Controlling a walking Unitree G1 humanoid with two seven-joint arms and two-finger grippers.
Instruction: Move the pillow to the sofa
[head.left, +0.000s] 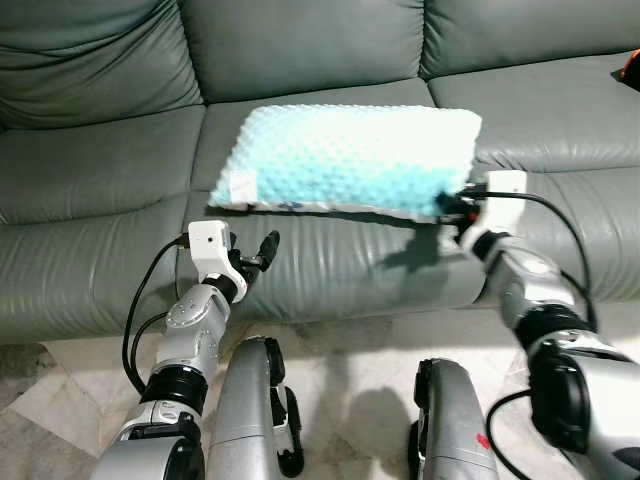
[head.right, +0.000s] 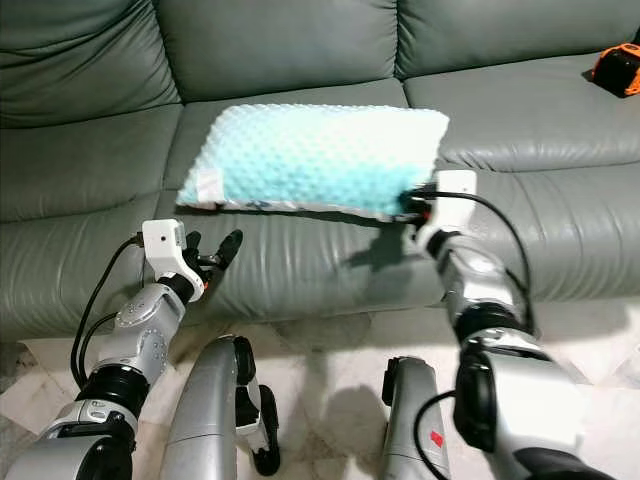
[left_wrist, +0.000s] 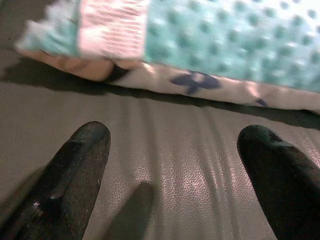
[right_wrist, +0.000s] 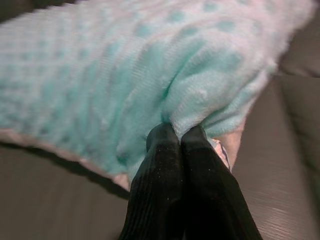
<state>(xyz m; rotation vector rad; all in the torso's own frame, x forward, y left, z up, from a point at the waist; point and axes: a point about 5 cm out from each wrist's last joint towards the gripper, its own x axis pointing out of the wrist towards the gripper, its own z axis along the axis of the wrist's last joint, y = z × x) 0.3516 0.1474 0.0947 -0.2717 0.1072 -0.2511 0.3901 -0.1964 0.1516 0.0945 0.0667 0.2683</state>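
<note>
A light turquoise dotted pillow (head.left: 345, 160) with a white label at its near left corner lies across the middle seat of the grey leather sofa (head.left: 120, 170). My right gripper (head.left: 452, 208) is shut on the pillow's near right corner (right_wrist: 190, 107), the two black fingers (right_wrist: 165, 165) pressed together into the fabric. My left gripper (head.left: 262, 252) is open, held in front of the sofa's front face just below the pillow's left corner (left_wrist: 107, 35), apart from it.
An orange and black object (head.right: 615, 68) sits on the sofa's right seat. Pale marble floor (head.left: 350, 360) lies between the sofa and my legs (head.left: 245, 410). The left and right seats have free room.
</note>
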